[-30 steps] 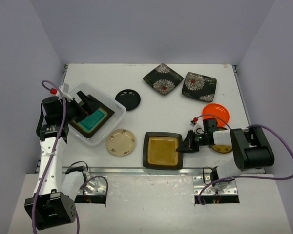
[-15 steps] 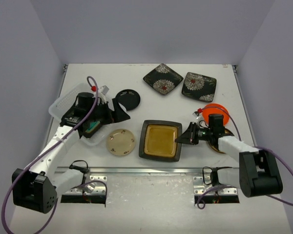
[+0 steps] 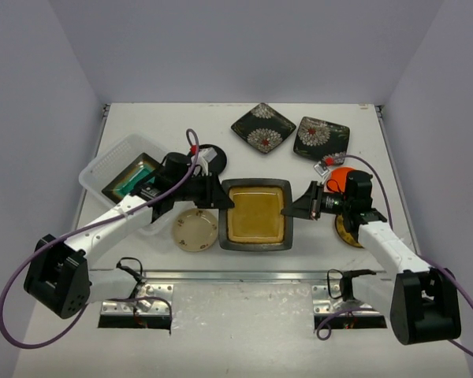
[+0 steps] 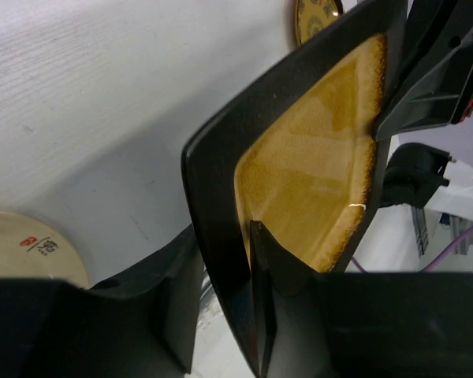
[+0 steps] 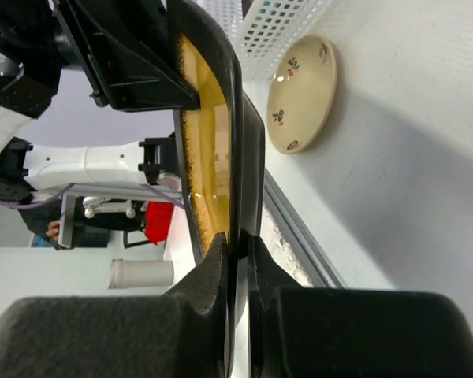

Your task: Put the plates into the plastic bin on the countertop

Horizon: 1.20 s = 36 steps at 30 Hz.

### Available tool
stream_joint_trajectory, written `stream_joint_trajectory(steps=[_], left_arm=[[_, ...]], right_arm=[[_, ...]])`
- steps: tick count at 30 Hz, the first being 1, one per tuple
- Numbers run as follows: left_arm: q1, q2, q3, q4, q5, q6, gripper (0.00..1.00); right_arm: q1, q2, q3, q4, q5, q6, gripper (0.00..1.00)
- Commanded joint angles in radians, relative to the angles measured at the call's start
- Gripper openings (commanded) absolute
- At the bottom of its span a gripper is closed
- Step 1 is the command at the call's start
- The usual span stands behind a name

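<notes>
The amber-centred square plate [image 3: 256,214] hangs between both arms, off the countertop [image 3: 244,169], near its middle. My left gripper [image 3: 218,197] is shut on its left rim; in the left wrist view one finger presses the amber face [image 4: 315,173] and the other backs the dark underside, the gripper [image 4: 225,236] straddling the rim. My right gripper [image 3: 299,209] is shut on the right rim, which sits pinched between its pads [image 5: 236,240]. The plastic bin [image 3: 102,161] stands at the left with the teal plate [image 3: 130,179] in it.
A cream round plate [image 3: 195,229] lies just below the left arm. A black round plate [image 3: 213,151] sits partly hidden behind it. Two flowered square plates [image 3: 262,126] [image 3: 322,139] lie at the back. An orange plate [image 3: 345,175] and a yellow plate [image 3: 348,230] are by the right arm.
My left arm swung from the bin across to the amber plate and its jaws closed on the left rim. My right gripper carried the plate away from the front rail.
</notes>
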<state>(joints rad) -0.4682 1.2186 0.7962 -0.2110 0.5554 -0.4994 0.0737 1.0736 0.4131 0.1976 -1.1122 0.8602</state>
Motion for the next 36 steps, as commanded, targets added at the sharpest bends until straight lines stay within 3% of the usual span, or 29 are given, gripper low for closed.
stream_joint_trajectory(steps=[1, 2, 5, 7, 8, 9, 10, 14, 18, 26, 30, 36], left_arm=[[-0.019, 0.004, 0.05, 0.099, 0.037, -0.032, 0.07], [-0.019, 0.002, 0.054, 0.105, 0.041, -0.037, 0.0], [-0.016, -0.016, 0.065, 0.115, 0.025, -0.066, 0.0], [-0.007, -0.045, 0.075, 0.12, -0.023, -0.096, 0.0], [0.007, -0.054, 0.083, 0.121, -0.035, -0.11, 0.0], [0.029, -0.073, 0.097, 0.121, -0.039, -0.129, 0.0], [0.066, -0.094, 0.106, 0.12, -0.038, -0.153, 0.0], [0.234, -0.145, 0.149, 0.062, -0.087, -0.243, 0.0], [0.393, -0.178, 0.227, -0.075, -0.17, -0.294, 0.0], [0.818, -0.154, 0.201, -0.197, -0.268, -0.257, 0.0], [0.916, -0.099, 0.184, -0.2, -0.238, -0.217, 0.0], [0.959, -0.059, 0.144, -0.183, -0.251, -0.177, 0.0]], right_arm=[[-0.004, -0.033, 0.077, 0.135, -0.115, 0.093, 0.0], [-0.003, -0.032, 0.076, 0.139, -0.11, 0.097, 0.0], [-0.006, -0.024, 0.063, 0.175, -0.096, 0.122, 0.04], [-0.011, -0.02, 0.056, 0.185, -0.074, 0.119, 0.36], [-0.018, -0.016, 0.052, 0.183, -0.067, 0.118, 0.7], [-0.03, -0.014, 0.041, 0.18, -0.062, 0.117, 0.95], [-0.044, -0.013, 0.031, 0.172, -0.059, 0.113, 0.99], [-0.119, -0.021, 0.022, 0.062, -0.041, 0.044, 0.99], [-0.136, -0.047, 0.074, -0.181, 0.077, -0.131, 0.99], [-0.14, -0.081, 0.11, -0.347, 0.169, -0.256, 0.99], [-0.14, -0.091, 0.112, -0.388, 0.185, -0.292, 0.99], [-0.141, -0.095, 0.108, -0.41, 0.201, -0.324, 0.99]])
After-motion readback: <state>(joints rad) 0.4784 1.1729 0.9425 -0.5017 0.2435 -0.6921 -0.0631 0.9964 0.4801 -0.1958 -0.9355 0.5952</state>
